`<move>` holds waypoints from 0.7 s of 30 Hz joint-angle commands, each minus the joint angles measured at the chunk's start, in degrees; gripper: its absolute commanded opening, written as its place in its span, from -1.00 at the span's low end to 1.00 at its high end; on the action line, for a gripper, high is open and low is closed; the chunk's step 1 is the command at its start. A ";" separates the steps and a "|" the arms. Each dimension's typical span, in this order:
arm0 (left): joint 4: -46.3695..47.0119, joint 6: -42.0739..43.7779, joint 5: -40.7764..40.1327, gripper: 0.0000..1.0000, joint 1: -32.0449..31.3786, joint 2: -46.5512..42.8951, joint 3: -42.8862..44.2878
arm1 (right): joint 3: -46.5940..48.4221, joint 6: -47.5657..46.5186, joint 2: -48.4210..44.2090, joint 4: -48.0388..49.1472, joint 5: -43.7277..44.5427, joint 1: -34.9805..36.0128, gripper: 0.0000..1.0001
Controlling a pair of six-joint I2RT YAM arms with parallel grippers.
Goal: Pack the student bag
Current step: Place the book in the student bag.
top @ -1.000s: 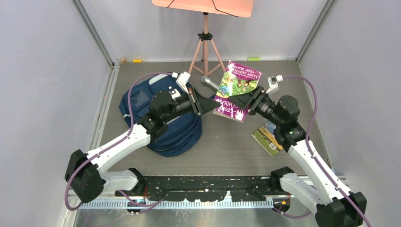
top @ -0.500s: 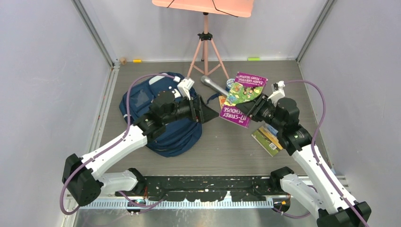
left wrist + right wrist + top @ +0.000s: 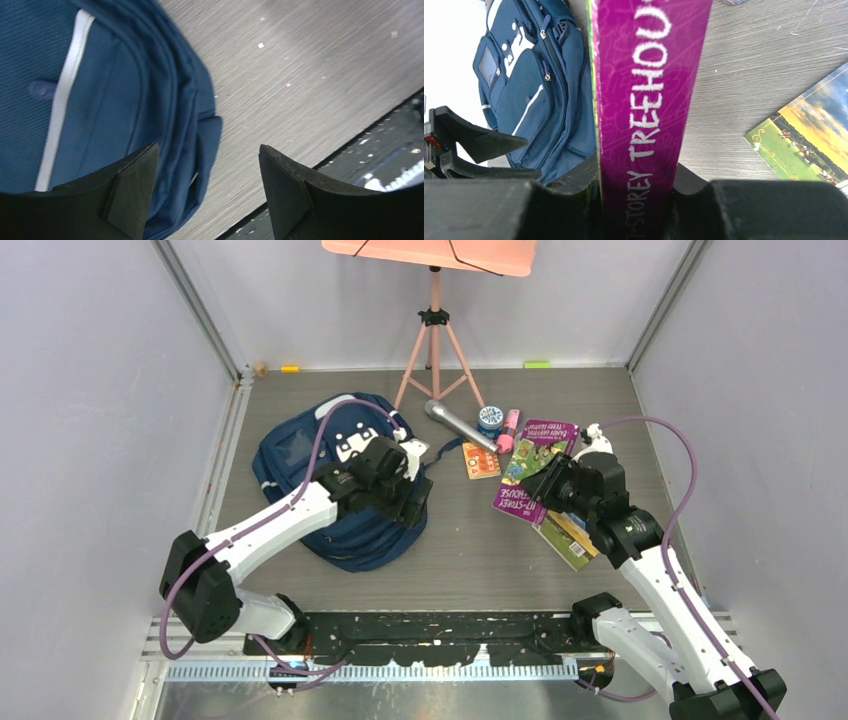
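The student bag (image 3: 295, 455), navy with white stripes, lies flat at the left of the table. My left gripper (image 3: 419, 503) hangs open over its near right edge. In the left wrist view the bag (image 3: 100, 95) fills the left side, and nothing sits between the fingers of the left gripper (image 3: 206, 167). My right gripper (image 3: 547, 483) is shut on a purple book (image 3: 532, 462), held tilted just above the table right of centre. The right wrist view shows the book's purple spine (image 3: 649, 100) clamped in the right gripper (image 3: 639, 185), with the bag (image 3: 529, 95) beyond it.
A pink tripod (image 3: 435, 350) stands at the back centre. Near it lie a silver microphone (image 3: 458, 423), a blue round tin (image 3: 490, 418), a pink tube (image 3: 509, 430) and a small orange card (image 3: 481, 460). A green book (image 3: 566, 537) lies under my right arm.
My left gripper let go of the purple book, opened and swung back over the bag's near right edge. My right gripper closed on the book and drew it right and lower.
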 commanded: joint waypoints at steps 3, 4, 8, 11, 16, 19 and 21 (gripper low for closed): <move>-5.73 3.48 -7.58 0.31 -0.22 1.58 0.30 | 0.74 -2.65 -2.01 3.90 2.99 -0.07 -0.99; -5.75 3.25 -7.42 0.25 -0.29 2.30 0.22 | 0.67 -2.69 -2.19 3.81 3.34 -0.07 -0.99; -6.31 3.03 -9.18 0.18 -1.01 4.83 0.17 | 0.54 -3.02 -2.46 3.30 3.87 -0.06 -0.99; -6.79 2.67 -12.04 0.15 -1.27 6.03 0.27 | 0.21 -3.25 -2.96 3.08 3.93 -0.09 -0.99; -3.88 0.40 -9.83 0.17 -1.40 6.51 -1.33 | -0.52 -3.28 -3.37 3.18 4.25 -0.07 -0.99; -4.33 0.13 -12.77 0.14 -1.73 7.64 -1.26 | -0.52 -3.49 -3.28 3.07 4.14 -0.09 -0.99; -5.40 0.28 -15.46 0.11 -2.08 8.57 -0.77 | -0.50 -3.59 -3.39 2.84 4.24 -0.06 -0.99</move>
